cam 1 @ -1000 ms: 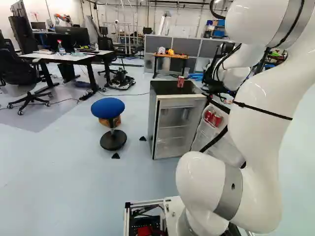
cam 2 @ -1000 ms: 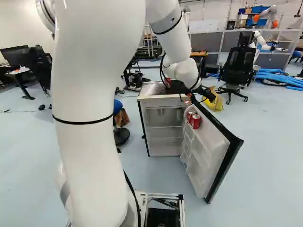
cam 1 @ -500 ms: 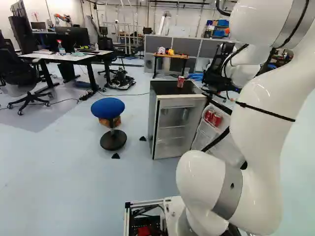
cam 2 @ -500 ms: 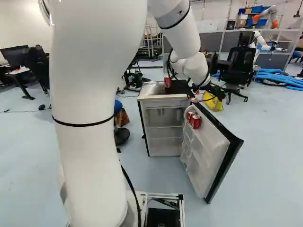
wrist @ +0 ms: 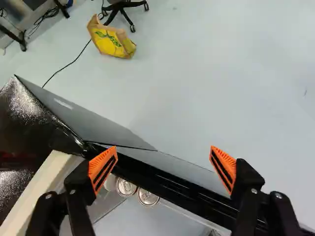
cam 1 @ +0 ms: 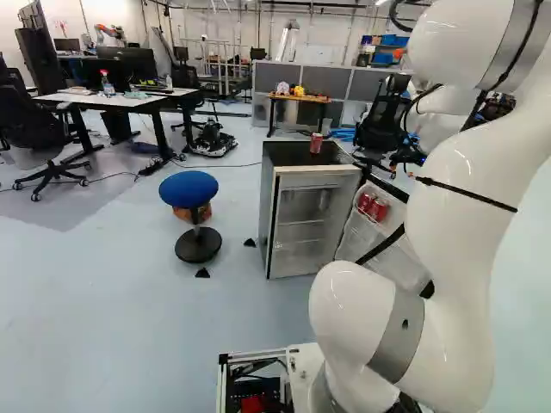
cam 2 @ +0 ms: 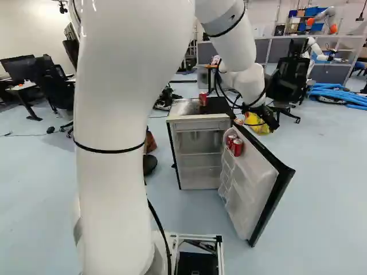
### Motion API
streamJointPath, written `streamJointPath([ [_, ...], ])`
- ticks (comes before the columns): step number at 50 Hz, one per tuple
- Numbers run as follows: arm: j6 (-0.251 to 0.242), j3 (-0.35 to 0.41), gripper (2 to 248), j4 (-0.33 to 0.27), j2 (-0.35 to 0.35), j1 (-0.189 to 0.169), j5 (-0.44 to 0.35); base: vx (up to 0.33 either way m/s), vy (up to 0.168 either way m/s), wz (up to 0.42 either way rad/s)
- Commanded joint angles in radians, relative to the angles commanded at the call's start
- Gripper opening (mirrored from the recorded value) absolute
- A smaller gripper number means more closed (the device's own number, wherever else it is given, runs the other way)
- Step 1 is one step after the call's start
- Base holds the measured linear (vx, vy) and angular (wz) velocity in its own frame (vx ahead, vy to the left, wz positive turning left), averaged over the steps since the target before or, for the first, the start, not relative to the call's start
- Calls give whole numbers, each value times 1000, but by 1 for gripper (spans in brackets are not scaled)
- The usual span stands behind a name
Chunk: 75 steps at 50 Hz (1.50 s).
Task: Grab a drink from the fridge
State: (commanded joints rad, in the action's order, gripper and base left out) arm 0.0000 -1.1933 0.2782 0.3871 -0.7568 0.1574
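change: since the earlier frames, the arm [cam 2: 229,40] and its gripper [cam 2: 268,117] have swung rightward in the right base view, farther from the red can [cam 2: 203,99]; the can has kept its place.
desk: white top [cam 1: 129,101], at the left of the left base view; bottle [cam 1: 107,84] upright on it.
stool: blue seat [cam 1: 188,187], between desk and fridge [cam 2: 198,118] in the left base view.
fridge: front compartment open to view; red can upright on the dark top.
door: swung open [cam 2: 252,183], black outer edge; hinged side toward the fridge.
drinks: pair of red cans [cam 2: 237,147], side by side in the upper rack of the door.
tool: gripper [wrist: 163,164] spread wide, orange pads [wrist: 102,168] well apart, nothing held. wrist view: door edge passes beneath, between the fingers; the lids of the pair in the rack show below, nearer one finger.
bag: yellow [wrist: 110,42], on the floor behind the fridge and door.
chair: black [cam 2: 291,77], right of the gripper in the right base view.
background: another robot [cam 2: 311,48], then blue tubes [cam 2: 338,94] at the far right.
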Motion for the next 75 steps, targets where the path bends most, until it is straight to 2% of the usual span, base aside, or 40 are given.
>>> streamJointPath([
  [10, 0, -26, 247, 65, 21, -26, 43, 0, 0, 0],
  [17, 0, -42, 247, 86, 33, -46, 72, 0, 0, 0],
  [39, 0, -71, 247, 87, 56, -115, 147, 0, 0, 0],
  [52, 0, -87, 247, 87, 69, -157, 218, 0, 0, 0],
  [75, 0, -140, 247, 87, 153, -229, 359, 0, 0, 0],
])
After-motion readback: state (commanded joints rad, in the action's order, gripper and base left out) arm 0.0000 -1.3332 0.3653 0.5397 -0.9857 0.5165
